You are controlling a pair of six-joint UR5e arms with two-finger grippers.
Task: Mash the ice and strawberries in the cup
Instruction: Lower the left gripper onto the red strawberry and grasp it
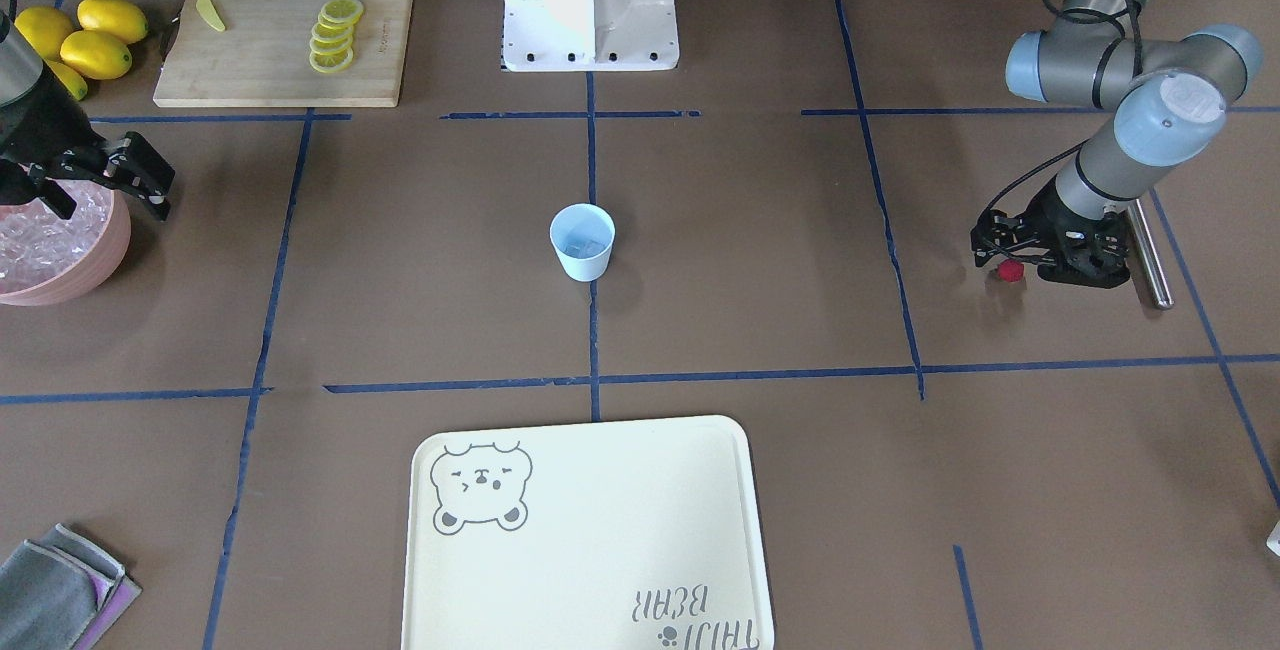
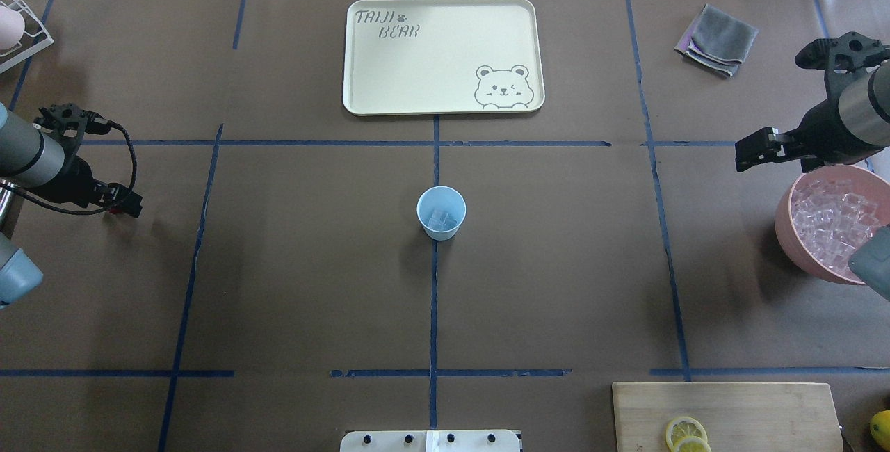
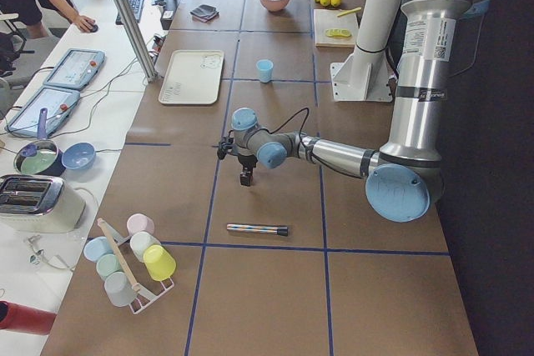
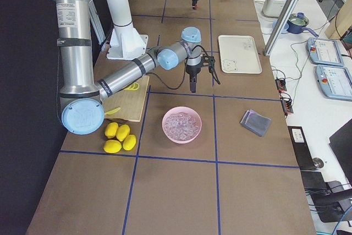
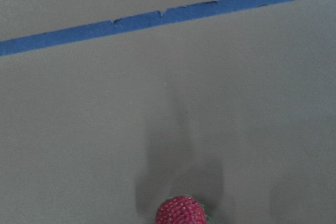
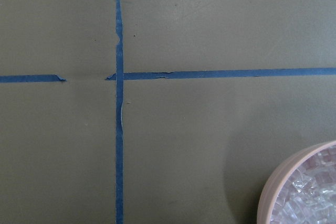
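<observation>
Brown paper gridded with blue tape covers the whole table. From across it, the cup [image 1: 582, 242] stands on the centre tape line with a few cubes of ice [image 1: 584, 251] in its bottom, so I judge the ice step begun, perhaps done. My left claw [image 1: 1003, 258] sits low over the paper, far out to its own side, with the strawberry [image 1: 1010, 271] right at its tips. I cannot tell whether I pinch it or only hover on it. A metal rod [image 1: 1150, 255] lies just behind that claw. My right claw [image 1: 152, 192] hangs at the rim of the pink bowl [image 1: 100, 268], spread open.

From overhead, the cup is well apart from both claws, and nothing red shows inside it.

From the left end of the table, my near arm points its claw straight down, and the rod lies flat, apart from it.

From the right end, my near arm's claw points down just beyond the bowl of spare cubes.

On my left wrist camera, the berry sits at the bottom edge over bare paper; no fingers show.

On my right wrist camera, only the bowl's rim and cubes fill one corner.

By my reckoning the berry has yet to reach the cup, and mashing has not begun.
</observation>
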